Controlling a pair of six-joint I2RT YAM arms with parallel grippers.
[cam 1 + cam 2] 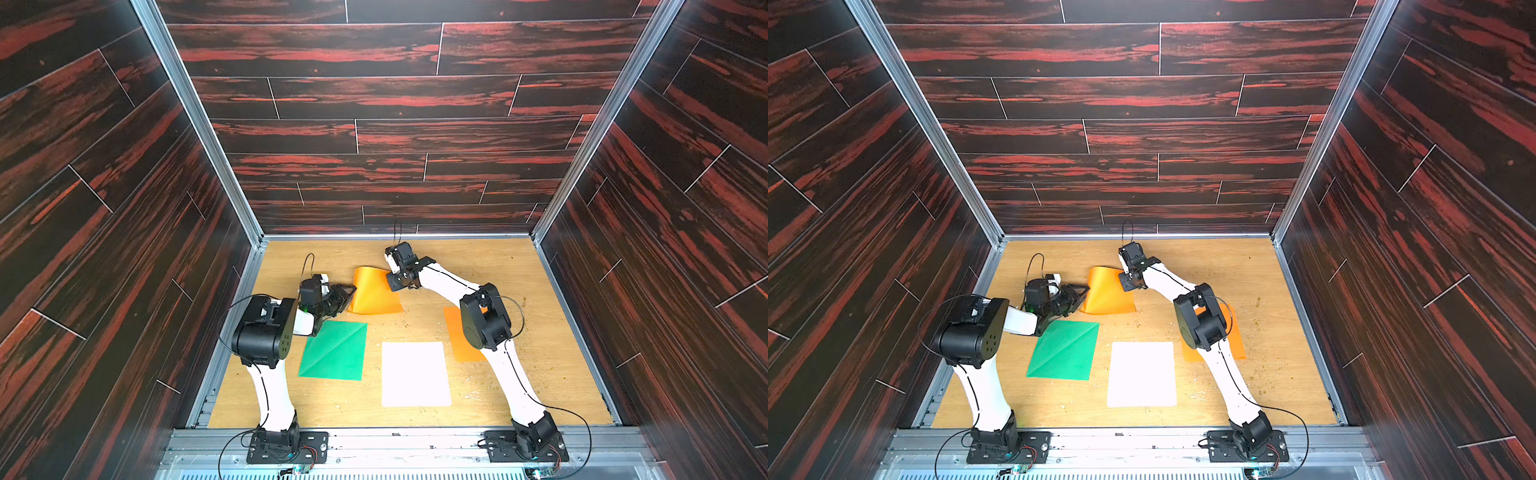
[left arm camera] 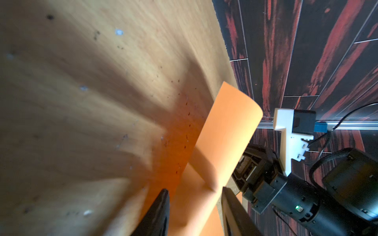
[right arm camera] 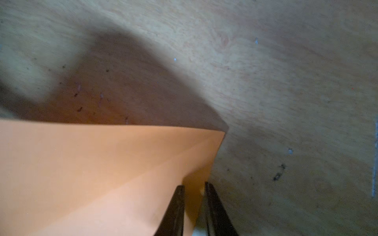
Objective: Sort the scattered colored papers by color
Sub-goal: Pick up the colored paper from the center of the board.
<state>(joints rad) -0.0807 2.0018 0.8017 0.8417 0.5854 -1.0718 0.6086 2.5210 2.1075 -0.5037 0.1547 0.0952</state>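
On the wooden desk (image 1: 519,270), biggest first: white sheet (image 1: 415,374) lies flat near the middle, toward the near edge. Green sheet (image 1: 334,351) lies flat just beside it on the left-edge side, diagonal crease showing. Flat orange sheet (image 1: 455,332) sits right of the white one, partly hidden under the right arm (image 1: 484,318). Lifted orange sheet (image 1: 374,293) is toward the far edge, left of centre, between the two grippers; its near edge looks to rest on the desk while its far-right corner is raised, so it curls. Right gripper (image 3: 193,187) is pinched on that raised corner, paper between the narrow jaws. Left gripper (image 2: 195,192) is at the sheet's left edge with jaws standing apart on either side of the buckled paper, not clamped as far as the wrist view shows. Step in hand, likely: carry this sheet onto its colour match. Key relation: the flat orange sheet lies toward the near and right edges from the right gripper, under that same arm's elbow, so the right arm is nearer. The lifted sheet hangs leftward from the held corner, so it would trail toward the left gripper on the way.
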